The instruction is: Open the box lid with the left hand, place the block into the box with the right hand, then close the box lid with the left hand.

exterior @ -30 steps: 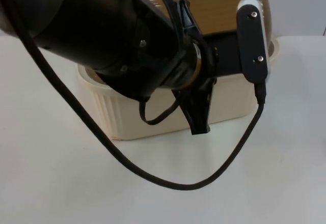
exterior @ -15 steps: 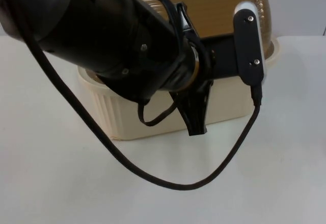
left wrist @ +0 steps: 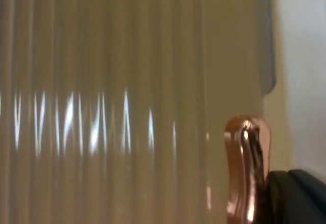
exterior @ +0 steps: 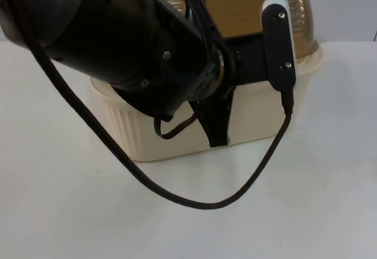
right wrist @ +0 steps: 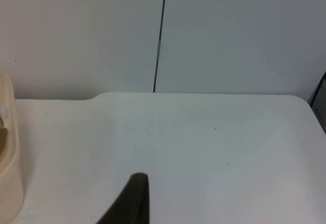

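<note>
Cream ribbed plastic box (exterior: 171, 135) sits on white worktop (exterior: 70, 212) near the grey partition wall (exterior: 347, 6), long side toward the camera in the top view. Translucent brown ribbed domed lid (exterior: 247, 3) is closed, sitting on the box's rim; the ribs with glare streaks show close up in the left wrist view (left wrist: 102, 107). Shiny copper-coloured knob handle (left wrist: 247, 168) on the lid sits right beside a black fingertip (left wrist: 298, 198) there, touching or nearly so. Left gripper (exterior: 217, 126) hangs over the box's front wall, fingers pointing down across the cream ribbing; the bulky black left arm (exterior: 118, 41) covers much of the box and its lid. Cannot tell how far the left jaws are spread or if they have hold of the handle. Block: cannot be made out, box interior hidden by the lid and the arm. Right gripper's dark fingertip (right wrist: 132, 198) hovers above bare worktop (right wrist: 214, 147), a cream box corner (right wrist: 7, 152) off to one side, partition wall seam behind. Cannot tell the right jaws' spread; nothing visible between them. Right arm waits away from the box.
</note>
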